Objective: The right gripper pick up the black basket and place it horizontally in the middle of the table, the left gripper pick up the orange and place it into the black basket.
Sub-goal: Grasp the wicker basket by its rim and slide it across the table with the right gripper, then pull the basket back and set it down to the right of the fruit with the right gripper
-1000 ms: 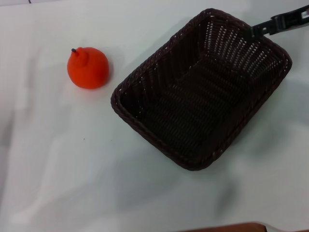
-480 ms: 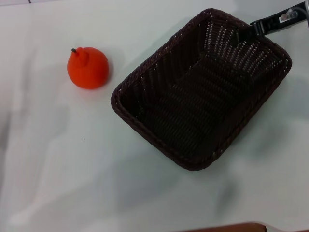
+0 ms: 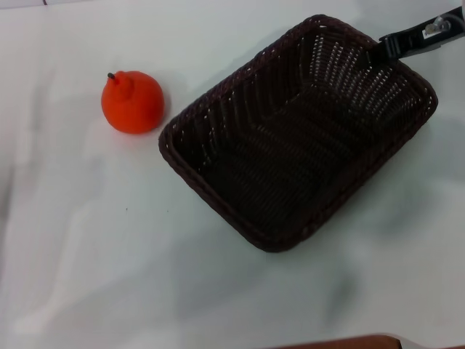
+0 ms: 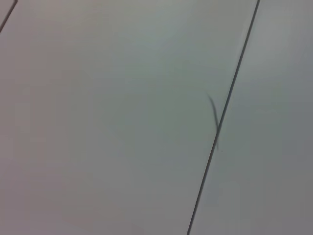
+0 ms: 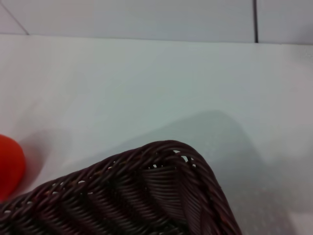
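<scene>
My right pincer [image 3: 383, 48] sits at the far right rim of the 1 black basket [image 3: 298, 134], still closing on it, I think. Basket lies skewed on the counter [image 3: 109, 254], w/ 1 orange [image 3: 131, 102] just beside its left corner, not touching. Left pincer isn't in view.
</scene>
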Available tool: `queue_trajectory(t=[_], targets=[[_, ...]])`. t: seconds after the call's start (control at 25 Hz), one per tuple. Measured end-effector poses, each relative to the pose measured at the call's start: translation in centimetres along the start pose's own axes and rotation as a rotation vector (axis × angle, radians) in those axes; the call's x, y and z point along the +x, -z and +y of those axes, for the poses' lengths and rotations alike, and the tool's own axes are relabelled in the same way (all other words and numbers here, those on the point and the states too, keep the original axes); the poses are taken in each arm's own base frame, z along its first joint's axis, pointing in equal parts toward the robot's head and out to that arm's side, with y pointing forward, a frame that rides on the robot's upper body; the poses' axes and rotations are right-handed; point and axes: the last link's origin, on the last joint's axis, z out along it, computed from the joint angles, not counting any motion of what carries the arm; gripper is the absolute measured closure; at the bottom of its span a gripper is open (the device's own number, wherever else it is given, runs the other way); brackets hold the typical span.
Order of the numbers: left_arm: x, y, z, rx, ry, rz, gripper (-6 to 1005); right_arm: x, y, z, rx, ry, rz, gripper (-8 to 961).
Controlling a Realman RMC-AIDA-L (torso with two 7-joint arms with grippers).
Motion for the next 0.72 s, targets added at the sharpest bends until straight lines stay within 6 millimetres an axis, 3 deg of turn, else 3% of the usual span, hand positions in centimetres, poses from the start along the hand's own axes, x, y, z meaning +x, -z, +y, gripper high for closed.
queue_trajectory(t=[0.24, 0.48, 0.72], targets=[[0.6, -0.6, -0.2, -0.008, -0.039, 0.024, 74, -1.2, 1.0, 0.8, 0.05, -0.178, 0.079, 690], [0.8, -1.1, -0.1, -0.021, -0.091, 0.033, 76, -3.6, 3.1, 1.3, 0.038, -0.405, 0.186, 701], [0.7, -2.2, 0.1, -0.043, -0.111, 0.021, 78, -6.1, 1.7, 0.8, 0.12, -0.579, 0.192, 730]])
